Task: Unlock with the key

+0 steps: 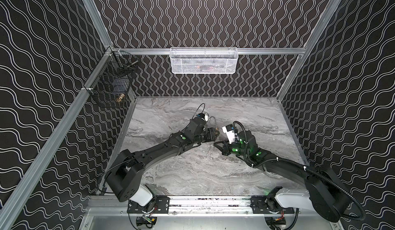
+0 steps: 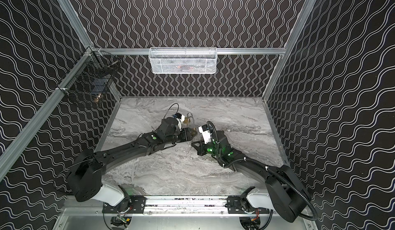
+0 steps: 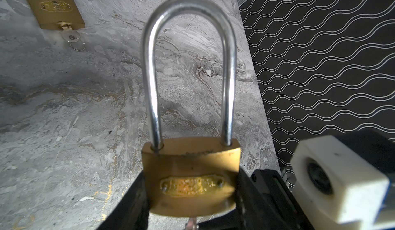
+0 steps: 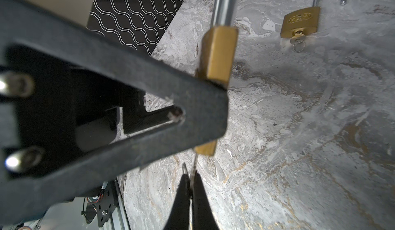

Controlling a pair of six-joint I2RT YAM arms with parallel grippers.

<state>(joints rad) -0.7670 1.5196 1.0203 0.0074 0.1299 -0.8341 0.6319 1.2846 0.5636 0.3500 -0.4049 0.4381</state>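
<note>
A brass padlock (image 3: 190, 175) with a long steel shackle (image 3: 188, 11) is gripped by its body in my left gripper (image 3: 190, 199), a black finger on each side. Both shackle legs sit in the body. In both top views this lock (image 1: 212, 122) is held above the middle of the marble table. A small silver key (image 4: 194, 164) points into the bottom of the lock (image 4: 220, 53), and my right gripper (image 4: 190, 182) is shut on the key's head. In a top view the right gripper (image 1: 215, 144) sits just to the right of the left gripper (image 1: 214, 132).
A second brass padlock (image 4: 300, 22) lies on the table beyond, shackle swung open, with a key and ring in its keyhole. A white mesh basket (image 1: 203, 61) hangs on the back rail. A black wire basket (image 1: 113, 83) hangs at the left corner.
</note>
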